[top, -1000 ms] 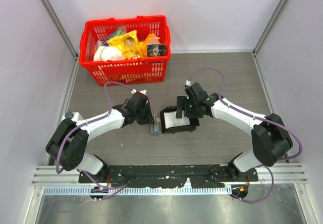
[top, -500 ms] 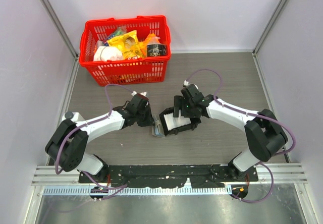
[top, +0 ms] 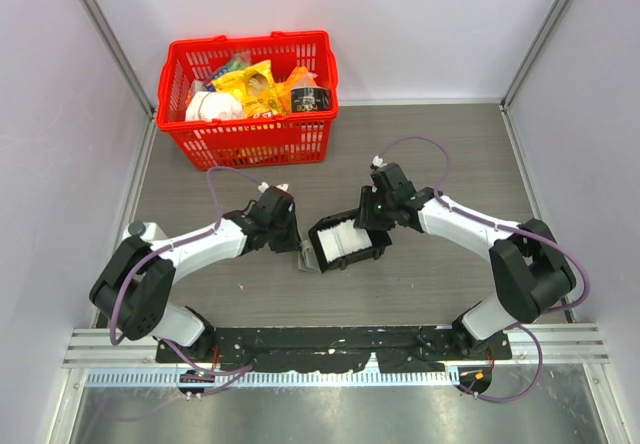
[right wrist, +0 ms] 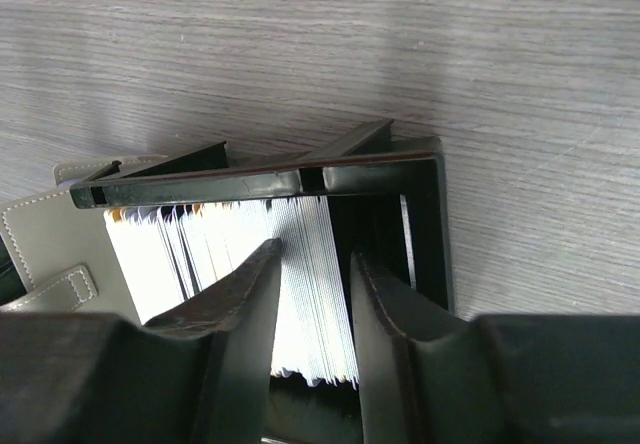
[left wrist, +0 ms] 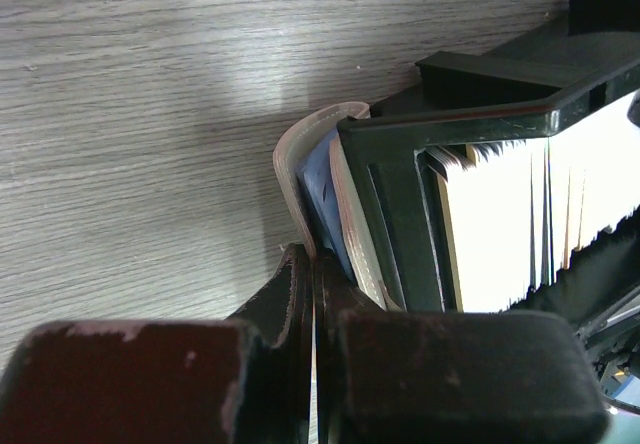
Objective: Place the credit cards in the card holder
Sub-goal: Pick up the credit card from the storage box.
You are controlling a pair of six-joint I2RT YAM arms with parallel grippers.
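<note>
Grey worktop [top: 450,164], left jaws pinching card holder [left wrist: 300,179] at 9 o'clock of black tray [right wrist: 260,182], right jaws spread over credit cards [right wrist: 310,274] inside.

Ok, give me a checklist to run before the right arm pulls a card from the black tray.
1. The left tool shut on the wallet: ok.
2. Wallet pocket open for a card: cannot tell; the wallet sits folded against the tray.
3. The right tool open over the cards: ok.
4. Only one card in its opening: not ok, several stand there.
5. Card gripped: not ok, the jaws stand apart.
</note>
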